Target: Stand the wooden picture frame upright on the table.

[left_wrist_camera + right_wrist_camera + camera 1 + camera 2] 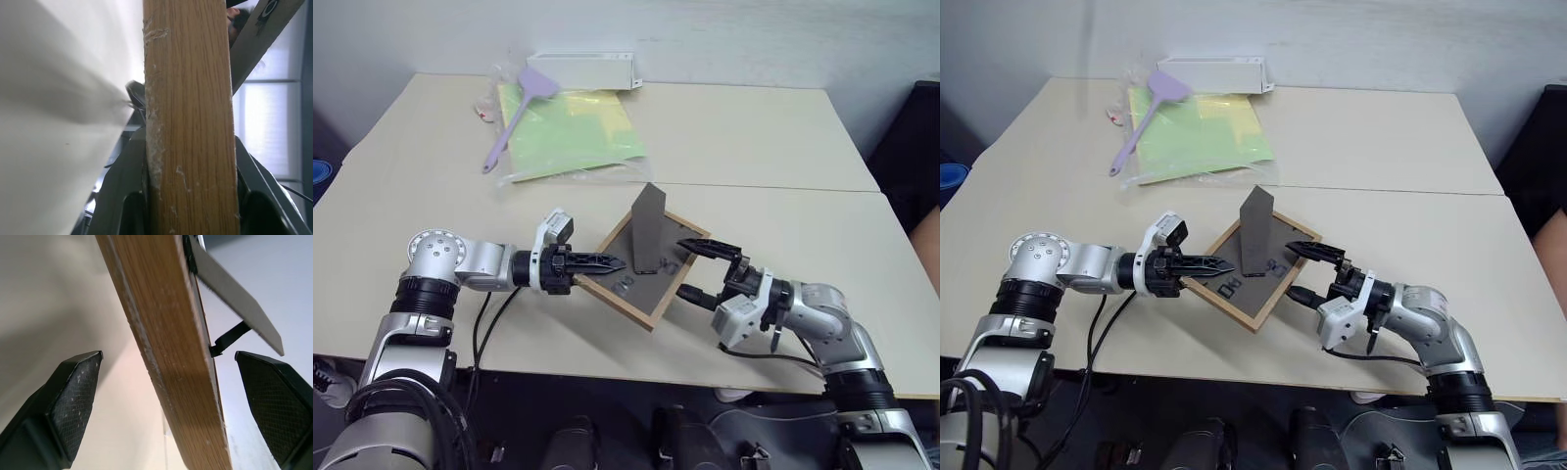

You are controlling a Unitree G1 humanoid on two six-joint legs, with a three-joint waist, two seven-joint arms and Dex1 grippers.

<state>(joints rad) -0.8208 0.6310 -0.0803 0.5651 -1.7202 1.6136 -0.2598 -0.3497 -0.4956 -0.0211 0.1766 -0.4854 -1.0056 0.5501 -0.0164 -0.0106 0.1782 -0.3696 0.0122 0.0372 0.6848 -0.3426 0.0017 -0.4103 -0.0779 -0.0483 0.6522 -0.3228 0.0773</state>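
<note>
- wooden picture frame (644, 279) is held up tilted over the near part of the table (803, 147), dark back facing up, fold-out stand (647, 227) sticking up
- left gripper (619, 264) is clamped on its left edge
- right gripper (690, 267) has its jaws spread wide around the right edge, not touching
- green sheet (570, 132) and purple spatula (519, 113) lie way back
</note>
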